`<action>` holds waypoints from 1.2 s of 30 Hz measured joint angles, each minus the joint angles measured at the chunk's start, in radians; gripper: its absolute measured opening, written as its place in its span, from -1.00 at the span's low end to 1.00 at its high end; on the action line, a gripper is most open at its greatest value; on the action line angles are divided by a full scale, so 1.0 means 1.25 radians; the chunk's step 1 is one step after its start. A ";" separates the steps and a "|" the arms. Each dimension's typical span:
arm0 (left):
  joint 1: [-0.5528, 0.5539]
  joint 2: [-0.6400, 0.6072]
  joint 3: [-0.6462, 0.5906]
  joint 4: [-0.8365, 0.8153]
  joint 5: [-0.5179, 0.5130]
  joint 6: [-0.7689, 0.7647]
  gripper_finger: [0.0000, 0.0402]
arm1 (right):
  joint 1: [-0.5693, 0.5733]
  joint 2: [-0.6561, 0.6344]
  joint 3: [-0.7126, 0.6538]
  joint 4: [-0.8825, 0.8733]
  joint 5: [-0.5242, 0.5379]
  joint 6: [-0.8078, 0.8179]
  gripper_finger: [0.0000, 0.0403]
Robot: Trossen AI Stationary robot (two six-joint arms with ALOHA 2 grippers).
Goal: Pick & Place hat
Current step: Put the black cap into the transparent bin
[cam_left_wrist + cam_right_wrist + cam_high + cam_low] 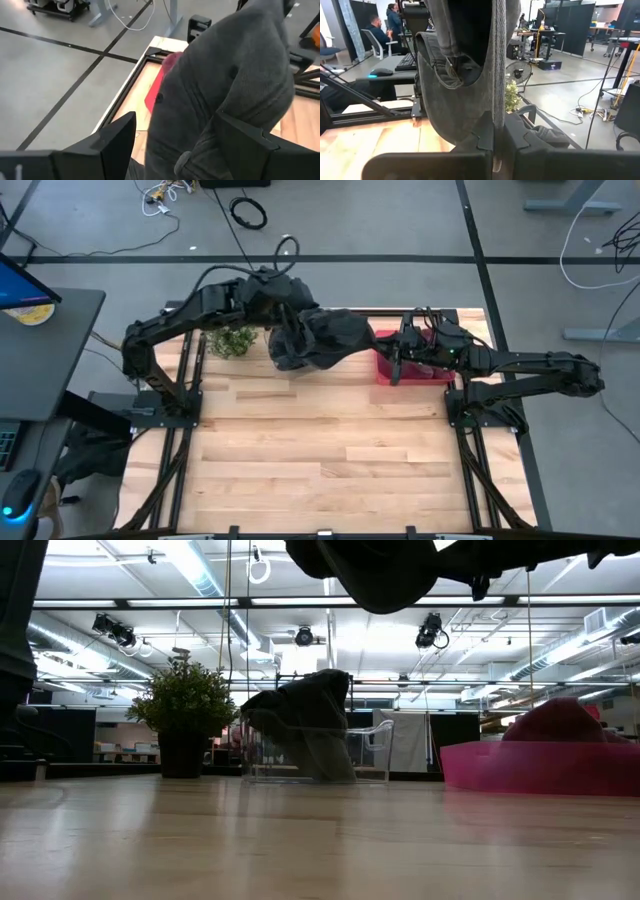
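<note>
Hats: two dark grey hats show; one hat (335, 338) hangs in the air above the far side of the desk (320, 460), and a second hat (305, 720) lies draped in a clear bin (370, 755) on the desk.
Left pincer (290, 340): one, raised over the far middle of the desk; its two fingers (112, 137) stand apart with the hat's cloth between them.
Right pincer (497, 135): one, over the far right; its fingers are pressed together on a fold of the hanging hat.
Pink tub (410, 365): one, far right of the desk, under the right arm.
Plant (232, 340): one potted, far left.
</note>
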 joint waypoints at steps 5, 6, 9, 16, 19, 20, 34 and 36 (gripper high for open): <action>0.000 -0.006 0.000 0.001 -0.042 0.035 0.35 | 0.000 0.000 0.000 -0.001 -0.001 0.000 -0.97; 0.000 -0.013 -0.001 0.000 -0.048 0.039 0.35 | 0.000 0.000 0.000 -0.001 -0.001 0.001 -0.97; 0.000 -0.047 0.006 0.009 -0.033 0.037 0.35 | 0.000 0.000 0.000 -0.002 -0.002 0.007 -0.97; -0.007 -0.084 0.076 -0.003 0.111 0.015 0.35 | 0.000 0.000 0.000 -0.010 -0.004 0.008 -0.97; -0.012 -0.078 0.076 -0.035 0.152 0.006 0.35 | 0.000 0.000 0.000 -0.010 -0.019 0.015 -0.97; -0.012 -0.073 0.071 -0.048 0.153 0.004 0.35 | 0.000 0.000 0.000 -0.009 -0.021 0.019 -0.97; -0.002 0.041 0.051 -0.074 0.081 0.066 0.35 | 0.000 0.000 0.000 0.000 -0.024 0.051 -0.97; 0.008 0.050 0.051 -0.070 0.055 0.095 0.35 | 0.001 0.000 0.000 0.001 -0.024 0.051 -0.97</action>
